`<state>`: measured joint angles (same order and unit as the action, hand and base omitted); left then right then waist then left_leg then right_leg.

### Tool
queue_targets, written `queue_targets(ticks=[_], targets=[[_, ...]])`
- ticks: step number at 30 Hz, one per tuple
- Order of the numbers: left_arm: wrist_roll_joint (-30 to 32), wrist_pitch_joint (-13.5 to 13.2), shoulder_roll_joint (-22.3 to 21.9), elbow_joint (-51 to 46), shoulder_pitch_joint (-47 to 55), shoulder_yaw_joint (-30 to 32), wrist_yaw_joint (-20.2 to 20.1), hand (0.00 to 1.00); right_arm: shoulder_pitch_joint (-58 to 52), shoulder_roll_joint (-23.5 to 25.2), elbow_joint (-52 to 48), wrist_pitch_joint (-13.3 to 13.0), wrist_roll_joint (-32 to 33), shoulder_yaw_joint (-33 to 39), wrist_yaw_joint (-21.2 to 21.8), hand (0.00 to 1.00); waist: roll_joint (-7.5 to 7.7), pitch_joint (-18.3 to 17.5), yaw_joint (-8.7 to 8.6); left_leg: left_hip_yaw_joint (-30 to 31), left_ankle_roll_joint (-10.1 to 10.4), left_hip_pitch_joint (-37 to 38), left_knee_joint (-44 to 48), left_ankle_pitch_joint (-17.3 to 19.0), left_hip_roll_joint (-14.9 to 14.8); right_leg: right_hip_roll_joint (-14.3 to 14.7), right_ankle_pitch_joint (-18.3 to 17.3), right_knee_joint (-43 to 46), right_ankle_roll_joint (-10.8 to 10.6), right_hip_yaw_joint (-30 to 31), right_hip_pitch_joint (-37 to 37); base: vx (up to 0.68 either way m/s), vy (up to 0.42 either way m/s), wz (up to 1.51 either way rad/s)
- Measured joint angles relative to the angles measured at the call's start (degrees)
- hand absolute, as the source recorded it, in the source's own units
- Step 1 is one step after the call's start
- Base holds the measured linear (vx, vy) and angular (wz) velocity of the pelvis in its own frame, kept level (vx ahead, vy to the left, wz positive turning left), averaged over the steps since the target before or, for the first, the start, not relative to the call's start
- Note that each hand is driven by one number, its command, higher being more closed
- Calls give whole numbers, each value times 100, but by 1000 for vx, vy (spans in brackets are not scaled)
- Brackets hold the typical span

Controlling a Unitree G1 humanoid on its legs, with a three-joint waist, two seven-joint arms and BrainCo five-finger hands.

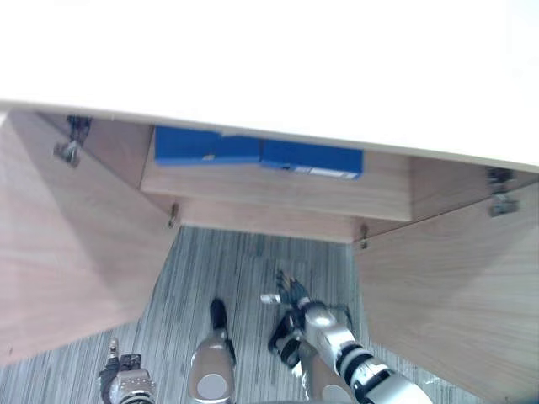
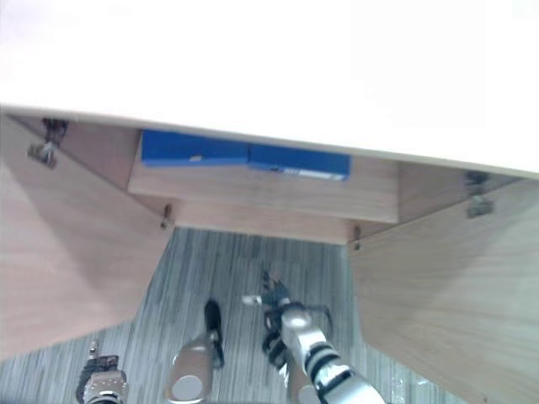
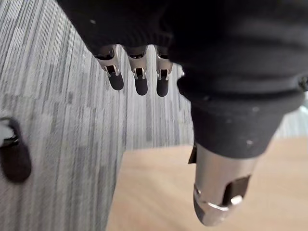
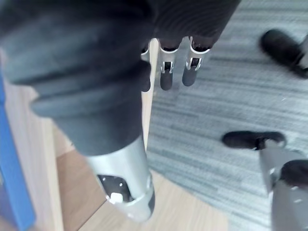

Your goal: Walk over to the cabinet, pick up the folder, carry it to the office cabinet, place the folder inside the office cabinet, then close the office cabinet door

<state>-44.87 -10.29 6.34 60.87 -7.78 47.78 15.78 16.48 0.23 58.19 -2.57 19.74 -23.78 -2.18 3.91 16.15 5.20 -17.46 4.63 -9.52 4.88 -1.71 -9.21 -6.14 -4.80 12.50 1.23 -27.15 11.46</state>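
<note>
Left eye view gives you the office cabinet (image 1: pixel 278 215) from above. Its white top (image 1: pixel 269 59) runs across 12 o'clock, and both wooden doors stand open, the left door (image 1: pixel 67 244) at 9 o'clock and the right door (image 1: pixel 455 295) at 3 o'clock. Between them, on the wooden shelf (image 1: pixel 278 189) just under the top, you see two folders lying side by side and touching: the left blue folder (image 1: pixel 206 145) and the right blue folder (image 1: pixel 312 158), which has a pale strip along its near edge. Your left robot hand (image 1: pixel 126 383) hangs at 7 o'clock over the striped grey carpet (image 1: pixel 253 269), beside the left door, with its fingers straight, apart from the thumb and holding nothing. Your right robot hand (image 1: pixel 288 320) hangs at 6 o'clock between the doors, well short of the shelf. Its fingers are also straight and apart, and it is empty.
</note>
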Motion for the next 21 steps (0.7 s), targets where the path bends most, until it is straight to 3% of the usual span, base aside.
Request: queue_targets(ticks=[4, 8, 12, 14, 15, 16, 17, 18, 21], targets=[[160, -12, -204, 9, 214, -273, -57, 0, -574, -55, 806, 8, -197, 517, 208, 0, -15, -495, -132, -303, 7, 590, -333, 2, 37, 150, 201, -497, -91, 295, -455, 92, 19, -41], [544, -7, -408, 46, 589, -429, -183, 0, -1091, -44, 1112, -30, -310, 1810, 202, 0, -113, -864, -241, -626, 80, 1129, -501, 58, 103, 237, 451, -967, -163, 667, -888, 18, 15, -46], [1602, 92, -501, -28, 815, -1108, -377, 0, -1210, -12, 1117, -74, -810, 2684, 84, 0, -213, -1021, -288, -811, 76, 1311, -70, 289, 70, 323, 694, -1247, -142, 1184, -1062, -72, 4, -55], [2012, 106, -557, -93, 934, -1391, -457, 0, -1221, -86, 1124, -72, -1026, 2710, 74, 0, -219, -1020, -257, -263, -136, 1197, 502, 467, 47, 319, 765, -1208, -102, 1597, -1058, -97, -39, -109], [2320, 106, -657, -92, 999, -1624, -504, 0, -1254, -202, 1126, -66, -1191, 2715, 71, 0, -337, -1040, -240, 617, -146, 1139, 704, 753, 136, 372, 820, -1238, -156, 1903, -1041, -115, -46, -132], [2460, 106, -724, -85, 1071, -1780, -512, 0, -1299, -300, 1123, -65, -1231, 2732, 69, 0, -429, -1092, -245, 974, -109, 1161, 712, 855, 139, 447, 837, -1301, -165, 2035, -998, -155, 11, -125], [2675, 122, -805, -67, 1150, -2053, -532, 0, -1391, -415, 1104, -66, -1283, 2856, 67, 0, -622, -1225, -275, 1175, -55, 1196, 631, 1028, 58, 577, 890, -1383, -161, 2197, -910, -185, 115, -117], [3009, 139, -847, -67, 1099, -2528, -614, 0, -1459, -538, 1085, -55, -1390, 3115, 30, 0, -740, -1301, -344, 1018, 85, 1369, 358, 1163, 49, 647, 1000, -1517, -218, 2458, -828, -164, 138, -110], [3603, 139, -772, -64, 937, -3220, -705, 0, -1613, -576, 1053, -15, -1405, 3458, -70, 0, -690, -1305, -455, 443, 48, 1487, 160, 1185, 162, 608, 1305, -1790, -292, 2975, -748, -97, 138, -101]])
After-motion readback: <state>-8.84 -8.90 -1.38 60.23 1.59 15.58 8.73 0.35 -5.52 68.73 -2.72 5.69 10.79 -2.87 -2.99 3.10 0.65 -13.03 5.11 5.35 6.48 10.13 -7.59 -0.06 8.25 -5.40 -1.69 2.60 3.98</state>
